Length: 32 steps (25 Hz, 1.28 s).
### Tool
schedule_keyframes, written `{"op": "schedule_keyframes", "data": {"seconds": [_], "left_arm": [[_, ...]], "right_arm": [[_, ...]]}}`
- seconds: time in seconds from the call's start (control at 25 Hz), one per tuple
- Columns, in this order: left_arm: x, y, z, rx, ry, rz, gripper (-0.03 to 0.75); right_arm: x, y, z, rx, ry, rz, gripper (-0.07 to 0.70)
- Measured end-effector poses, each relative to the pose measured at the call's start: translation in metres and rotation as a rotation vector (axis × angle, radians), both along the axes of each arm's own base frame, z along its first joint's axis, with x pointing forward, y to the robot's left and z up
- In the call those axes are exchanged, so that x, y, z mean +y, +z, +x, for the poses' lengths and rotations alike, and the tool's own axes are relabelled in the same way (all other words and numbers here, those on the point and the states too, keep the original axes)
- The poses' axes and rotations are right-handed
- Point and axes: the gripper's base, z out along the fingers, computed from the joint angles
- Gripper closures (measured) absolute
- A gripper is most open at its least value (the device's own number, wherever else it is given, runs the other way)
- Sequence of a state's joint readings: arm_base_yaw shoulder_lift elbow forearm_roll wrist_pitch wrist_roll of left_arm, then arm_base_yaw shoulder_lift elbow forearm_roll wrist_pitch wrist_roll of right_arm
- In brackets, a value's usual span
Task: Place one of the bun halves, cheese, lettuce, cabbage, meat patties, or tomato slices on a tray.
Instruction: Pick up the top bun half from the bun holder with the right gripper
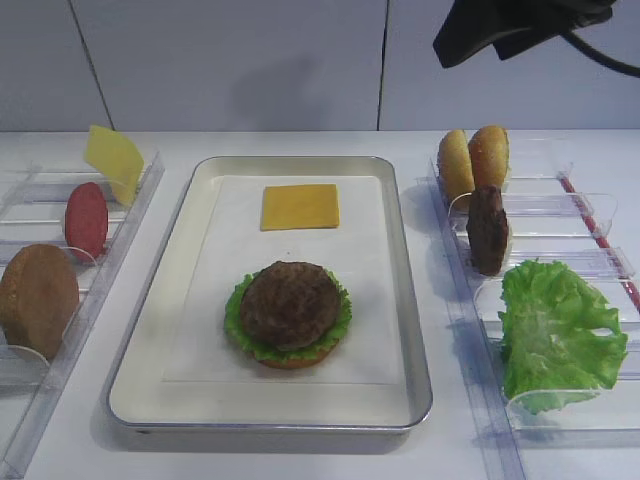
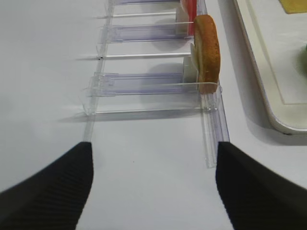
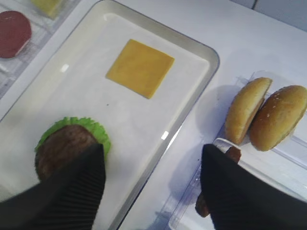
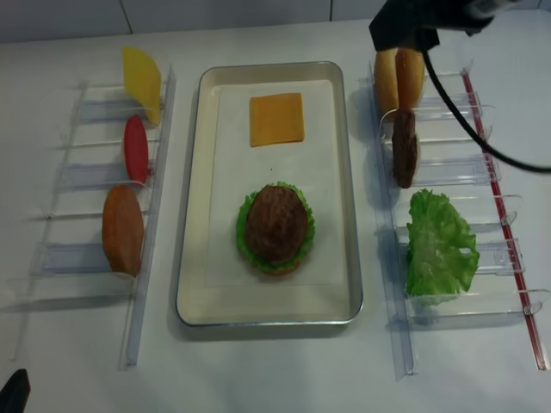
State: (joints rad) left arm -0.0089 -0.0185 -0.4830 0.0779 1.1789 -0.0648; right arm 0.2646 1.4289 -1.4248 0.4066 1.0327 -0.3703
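On the tray [image 1: 400, 330], a patty [image 1: 289, 303] is sitting on lettuce [image 1: 238, 315] and bun, cheese [image 1: 300, 206] lying at twelve o'clock. Farther, at two o'clock, seeded buns [image 1: 473, 160] are standing racked for easy pinching; the right pincer [image 3: 152, 184] is hovering nearby, open, empty. The left pincer [image 2: 153, 184] is open too.

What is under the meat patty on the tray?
Under the patty a lettuce ruffle shows all round, with a bun edge below it at the front. Anything between them is covered.
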Motion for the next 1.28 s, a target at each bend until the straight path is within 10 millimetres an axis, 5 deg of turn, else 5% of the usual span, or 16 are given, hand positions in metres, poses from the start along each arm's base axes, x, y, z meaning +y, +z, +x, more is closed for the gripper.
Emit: {"op": "schedule_keyframes", "data": {"seconds": [0.64, 1.28], "left_arm": [[0.0, 0.0, 0.0, 0.0, 0.0, 0.0, 0.186], [0.0, 0.0, 0.0, 0.0, 0.0, 0.0, 0.186]], "right_arm": [[0.012, -0.036, 0.104, 0.154, -0.227, -0.119, 0.198], [0.011, -0.087, 0.137, 0.308, -0.367, -0.23, 0.213]]}}
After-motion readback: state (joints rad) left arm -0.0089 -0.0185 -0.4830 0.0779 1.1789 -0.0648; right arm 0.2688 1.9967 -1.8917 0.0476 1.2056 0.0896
